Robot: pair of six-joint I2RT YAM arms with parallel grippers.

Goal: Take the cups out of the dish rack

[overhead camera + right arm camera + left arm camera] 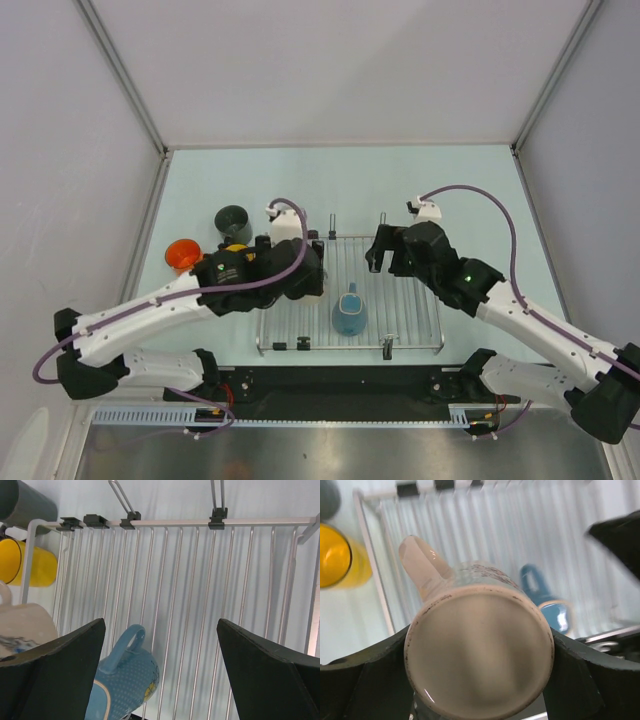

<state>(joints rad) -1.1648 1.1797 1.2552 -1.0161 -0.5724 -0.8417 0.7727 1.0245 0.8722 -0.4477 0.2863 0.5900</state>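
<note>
1. The blue mug [349, 312] is on the dish rack [405, 300], near the front edge and about in the middle. It looks like it stands upside down. Its handle points to the far side of the rack.
2. The left gripper [300, 272] is over the left part of the rack. It is closed around the cream-beige mug [479, 655]. One dark finger [365, 685] presses on each side of the mug.
3. In the left wrist view, the bottom of the cream-beige mug faces the camera. Its handle sticks out up and to the left. The rack bars show behind it. I cannot tell if the mug touches the bars.
4. The right gripper [161, 625] hangs over the right part of the rack. Its two fingers are wide apart and hold nothing. Bare bars and part of the blue mug show between them.
5. The yellow mug [335, 555] is on the table [450, 190], just beside the left edge of the rack.
6. The orange mug [183, 254] is on the table too, further left, with its open top facing up.
7. The dark grey-green mug [232, 220] is on the table a bit further back, near the rack's far left corner.
8. Short posts stand up at the far edge of the rack.
</note>
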